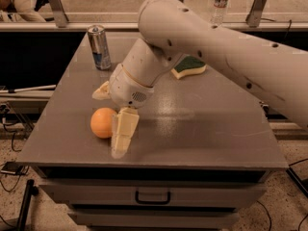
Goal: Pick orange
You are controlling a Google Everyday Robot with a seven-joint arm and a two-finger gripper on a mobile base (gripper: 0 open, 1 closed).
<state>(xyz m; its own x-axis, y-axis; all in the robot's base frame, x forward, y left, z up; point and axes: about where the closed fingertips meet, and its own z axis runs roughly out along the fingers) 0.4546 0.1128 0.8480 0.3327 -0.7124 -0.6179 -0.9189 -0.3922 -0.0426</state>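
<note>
A smooth, round orange fruit [102,122] sits near the front left of a grey cabinet top [202,129]. Being a ball, it shows no long axis or pointing direction. The white robot arm's gripper [108,123] is low over it, jaws spread wide: one cream finger [124,131] overlaps the fruit's right side and the other lies behind it. A silver and blue drink can [99,46] stands upright at the back left. A green and yellow sponge [188,67] lies behind the arm.

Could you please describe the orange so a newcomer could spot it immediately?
On the grey table, look near the front left edge, beside the open gripper. The orange is the only round, orange thing; the can and sponge stand farther back.
</note>
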